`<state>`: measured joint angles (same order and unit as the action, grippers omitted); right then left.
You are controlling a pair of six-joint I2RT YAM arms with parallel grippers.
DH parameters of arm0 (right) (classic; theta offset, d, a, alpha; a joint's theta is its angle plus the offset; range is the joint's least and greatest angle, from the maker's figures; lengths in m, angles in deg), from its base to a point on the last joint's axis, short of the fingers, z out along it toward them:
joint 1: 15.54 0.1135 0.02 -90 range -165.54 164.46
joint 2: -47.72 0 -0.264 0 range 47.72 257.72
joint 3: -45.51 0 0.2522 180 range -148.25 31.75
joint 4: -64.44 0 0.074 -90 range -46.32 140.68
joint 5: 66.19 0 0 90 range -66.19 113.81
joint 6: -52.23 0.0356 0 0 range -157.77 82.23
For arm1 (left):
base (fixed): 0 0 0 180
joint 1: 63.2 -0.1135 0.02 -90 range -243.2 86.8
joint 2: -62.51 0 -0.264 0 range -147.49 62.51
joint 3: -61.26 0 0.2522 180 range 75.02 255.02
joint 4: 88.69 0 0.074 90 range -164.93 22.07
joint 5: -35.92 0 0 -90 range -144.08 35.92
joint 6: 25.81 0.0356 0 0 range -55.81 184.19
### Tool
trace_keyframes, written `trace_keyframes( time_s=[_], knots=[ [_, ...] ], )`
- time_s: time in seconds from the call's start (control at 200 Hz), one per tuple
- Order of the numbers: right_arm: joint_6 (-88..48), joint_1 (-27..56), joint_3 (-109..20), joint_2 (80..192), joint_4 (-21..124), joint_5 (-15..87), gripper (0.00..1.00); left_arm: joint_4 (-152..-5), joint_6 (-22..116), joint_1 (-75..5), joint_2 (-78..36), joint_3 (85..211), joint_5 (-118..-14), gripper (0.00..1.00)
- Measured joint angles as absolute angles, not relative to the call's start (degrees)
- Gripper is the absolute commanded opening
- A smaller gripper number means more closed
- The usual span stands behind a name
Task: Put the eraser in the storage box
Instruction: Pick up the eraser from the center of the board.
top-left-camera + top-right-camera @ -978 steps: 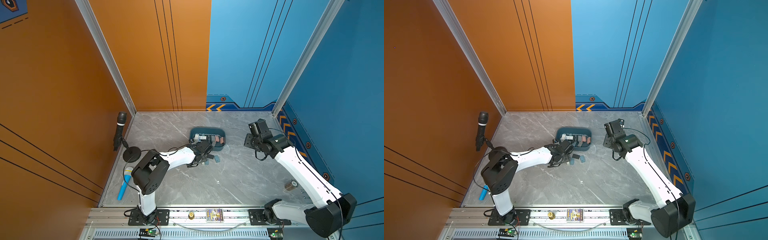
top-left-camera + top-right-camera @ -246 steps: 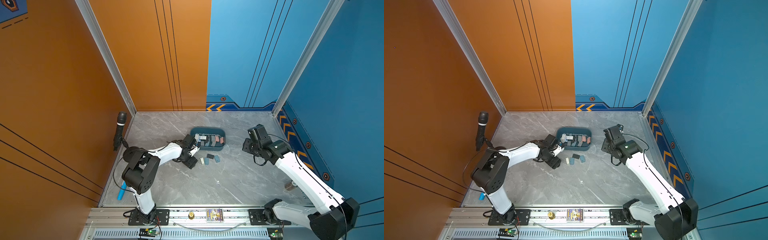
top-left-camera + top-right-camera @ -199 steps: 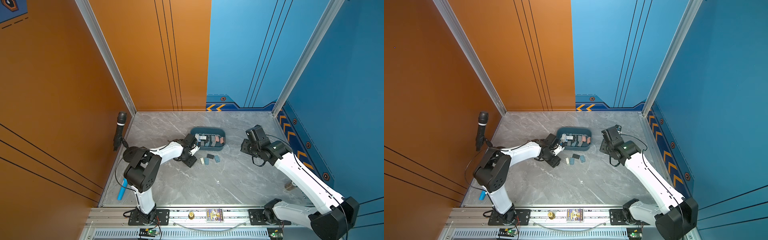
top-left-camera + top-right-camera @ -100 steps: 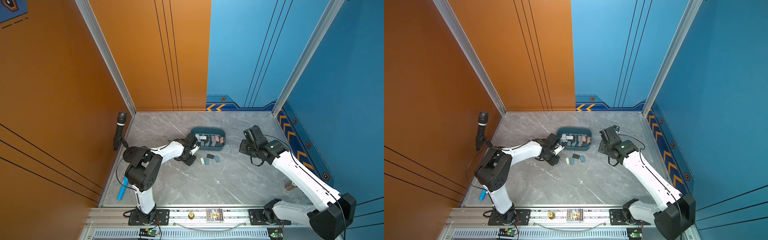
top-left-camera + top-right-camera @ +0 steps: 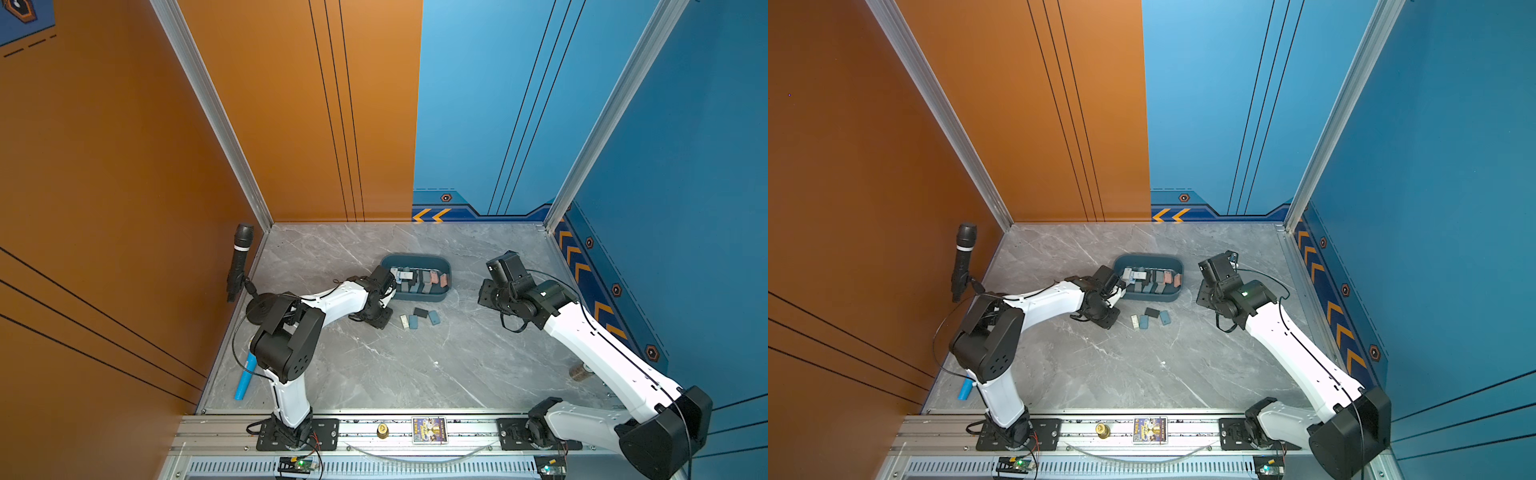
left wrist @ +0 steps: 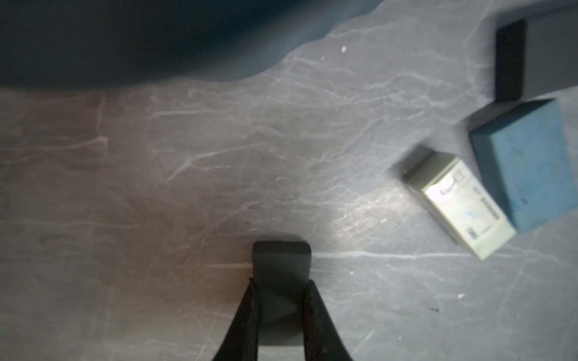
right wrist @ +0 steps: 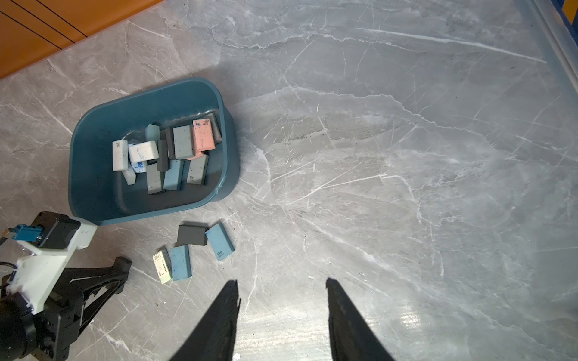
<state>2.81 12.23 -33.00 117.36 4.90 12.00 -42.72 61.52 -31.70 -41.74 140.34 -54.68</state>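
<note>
Top views: storage box (image 5: 415,260) (image 5: 1148,257) mid-table, many erasers inside. Left gripper (image 5: 377,322) low, just beside its near corner.

Left wrist: jaws clenched on a dark grey eraser (image 6: 281,259), outside the box.

Right wrist: right gripper (image 7: 280,283) spread, empty, over bare table (image 7: 406,156).

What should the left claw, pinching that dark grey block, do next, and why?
Probably lift straight up a little. The left claw is shut on the dark grey eraser, low at the tabletop. The storage box beside it has a raised wall the eraser must clear before it can go in.
</note>
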Motion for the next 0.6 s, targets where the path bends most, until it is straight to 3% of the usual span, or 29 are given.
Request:
trace_keyframes(
  time_s=[0.601],
  knots=[
    [2.8,12.7,-33.0,117.6,6.8,12.7,0.48,-41.4,53.7,-29.8,-30.7,140.2,-61.2,0.18]
  ],
)
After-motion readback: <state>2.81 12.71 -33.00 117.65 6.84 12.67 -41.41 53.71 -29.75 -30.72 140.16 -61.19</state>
